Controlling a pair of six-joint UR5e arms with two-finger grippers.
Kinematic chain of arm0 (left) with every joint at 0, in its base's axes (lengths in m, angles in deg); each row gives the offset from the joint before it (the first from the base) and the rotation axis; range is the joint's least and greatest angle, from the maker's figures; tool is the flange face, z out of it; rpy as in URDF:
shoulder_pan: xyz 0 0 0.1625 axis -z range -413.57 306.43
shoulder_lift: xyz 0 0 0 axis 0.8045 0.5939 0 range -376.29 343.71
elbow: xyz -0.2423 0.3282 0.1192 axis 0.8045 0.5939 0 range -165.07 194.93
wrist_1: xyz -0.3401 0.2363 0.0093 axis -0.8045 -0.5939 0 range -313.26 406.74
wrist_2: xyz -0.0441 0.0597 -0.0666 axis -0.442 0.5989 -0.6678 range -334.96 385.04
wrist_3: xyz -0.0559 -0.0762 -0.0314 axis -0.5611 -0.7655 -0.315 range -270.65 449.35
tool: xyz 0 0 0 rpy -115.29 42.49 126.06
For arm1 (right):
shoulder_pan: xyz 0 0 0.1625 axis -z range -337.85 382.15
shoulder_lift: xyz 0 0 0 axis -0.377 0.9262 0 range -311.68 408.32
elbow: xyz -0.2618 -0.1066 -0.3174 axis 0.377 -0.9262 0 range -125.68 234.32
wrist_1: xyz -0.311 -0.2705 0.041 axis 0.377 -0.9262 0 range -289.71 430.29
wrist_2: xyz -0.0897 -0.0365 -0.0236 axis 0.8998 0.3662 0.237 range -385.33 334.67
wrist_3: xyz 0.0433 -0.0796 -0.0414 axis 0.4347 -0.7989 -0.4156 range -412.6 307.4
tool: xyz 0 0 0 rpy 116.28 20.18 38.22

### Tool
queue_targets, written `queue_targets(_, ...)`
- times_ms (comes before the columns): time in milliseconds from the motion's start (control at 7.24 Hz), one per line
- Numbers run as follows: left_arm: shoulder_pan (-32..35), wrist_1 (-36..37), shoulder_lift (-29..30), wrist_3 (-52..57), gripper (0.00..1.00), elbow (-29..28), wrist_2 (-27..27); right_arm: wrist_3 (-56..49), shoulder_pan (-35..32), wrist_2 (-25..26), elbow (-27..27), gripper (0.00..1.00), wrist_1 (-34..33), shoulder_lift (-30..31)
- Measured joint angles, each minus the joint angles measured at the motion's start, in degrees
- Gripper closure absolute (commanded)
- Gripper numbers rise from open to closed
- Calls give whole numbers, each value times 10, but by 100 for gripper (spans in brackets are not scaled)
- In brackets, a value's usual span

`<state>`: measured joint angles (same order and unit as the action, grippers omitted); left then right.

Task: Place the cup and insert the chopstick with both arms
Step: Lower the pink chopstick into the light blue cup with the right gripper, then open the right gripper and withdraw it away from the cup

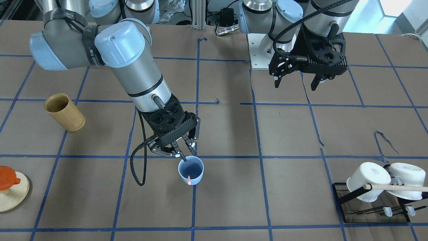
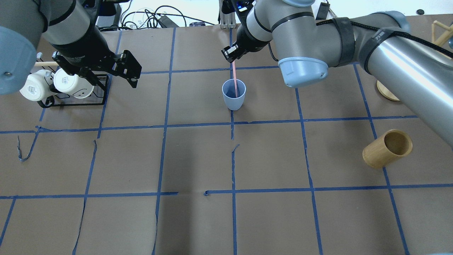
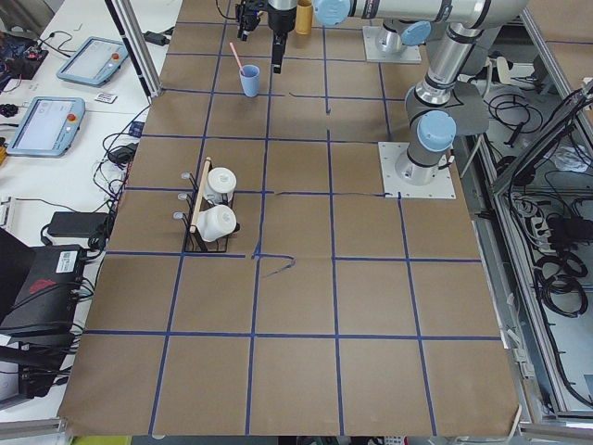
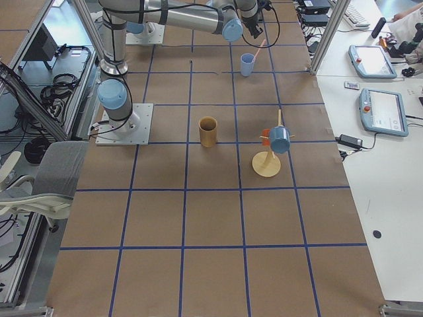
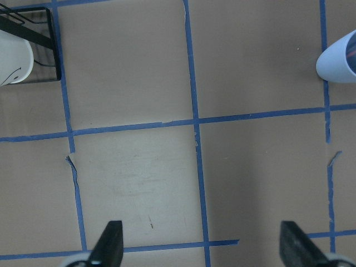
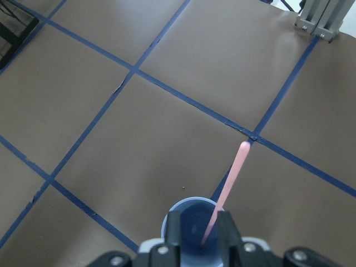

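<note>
The pale blue cup (image 1: 191,172) stands upright on the table near its middle line, also in the overhead view (image 2: 230,102). One pale pink chopstick (image 2: 235,79) stands in it and leans against the rim; the right wrist view (image 6: 231,178) shows it too. My right gripper (image 1: 183,152) hovers just above the cup. Its fingers (image 6: 225,228) stand a little apart beside the stick, not clamped on it. My left gripper (image 1: 295,86) is open and empty, raised above the table between the mug rack and the cup (image 5: 339,58).
A tan wooden cup (image 2: 387,148) stands upright on my right side. A black rack with two white mugs and a wooden rod (image 2: 56,83) sits on my left. A round wooden stand (image 1: 10,192) with an orange piece is at the far right edge.
</note>
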<state>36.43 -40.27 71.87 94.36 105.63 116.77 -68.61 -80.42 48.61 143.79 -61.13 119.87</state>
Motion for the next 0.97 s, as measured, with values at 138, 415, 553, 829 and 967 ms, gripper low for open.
queue_targets(138,0,0,0,0,0,0,0,26,1,1,-6,9,3,2)
queue_targets(415,0,0,0,0,0,0,0,51,11,5,-63,2,100,13)
queue_targets(553,0,0,0,0,0,0,0,52,27,27,-105,1,203,19)
queue_targets(829,0,0,0,0,0,0,0,25,81,93,-145,2,370,41)
queue_targets(967,0,0,0,0,0,0,0,4,107,108,-140,2,427,62)
